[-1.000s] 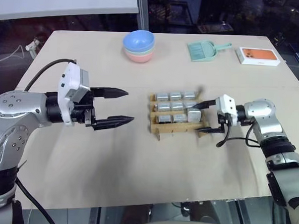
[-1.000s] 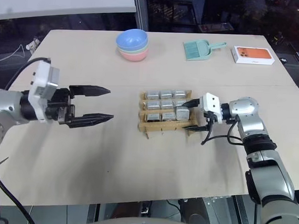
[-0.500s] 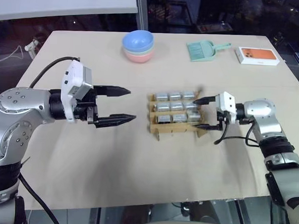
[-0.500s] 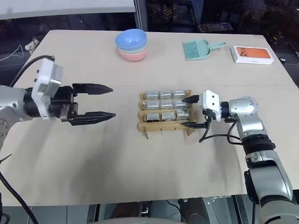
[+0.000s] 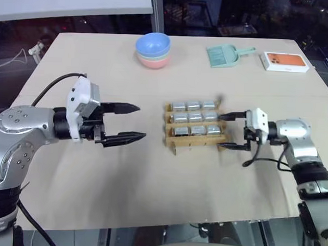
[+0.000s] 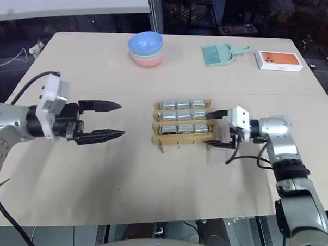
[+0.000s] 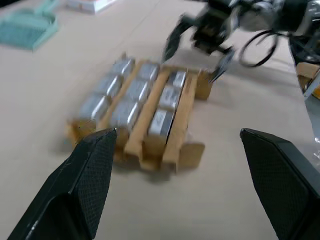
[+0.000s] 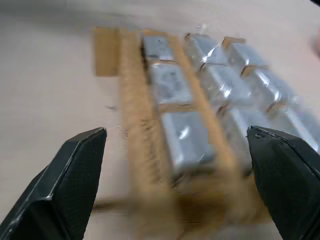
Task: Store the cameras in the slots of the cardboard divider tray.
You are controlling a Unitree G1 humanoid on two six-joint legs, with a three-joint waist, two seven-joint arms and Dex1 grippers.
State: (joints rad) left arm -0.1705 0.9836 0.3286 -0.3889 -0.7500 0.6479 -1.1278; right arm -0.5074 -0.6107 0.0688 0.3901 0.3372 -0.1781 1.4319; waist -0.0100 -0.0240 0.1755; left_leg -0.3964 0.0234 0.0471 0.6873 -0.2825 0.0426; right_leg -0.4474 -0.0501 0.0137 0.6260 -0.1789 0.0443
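Note:
The cardboard divider tray (image 5: 172,138) lies mid-table with silver-grey cameras (image 5: 192,117) sitting in its three rows of slots. My right gripper (image 5: 228,131) is open just right of the tray, pointing at it, nothing between its fingers. My left gripper (image 5: 132,122) hovers open well to the tray's left, also empty and pointing toward it. In the left wrist view the tray (image 7: 186,150) and cameras (image 7: 125,112) lie ahead, with the right gripper (image 7: 192,55) beyond. The right wrist view looks over the cameras (image 8: 185,135) in their slots.
Stacked blue, green and pink bowls (image 5: 153,49) stand at the back centre. A green dustpan (image 5: 223,55) and an orange-and-white flat box (image 5: 284,61) lie at the back right. Bare tabletop (image 5: 150,182) stretches in front of the tray.
My right gripper has drawn back slightly to the right, its fingertips still at the tray's edge. The camera that stood tilted in the right column now sits level. My left gripper has sunk slightly.

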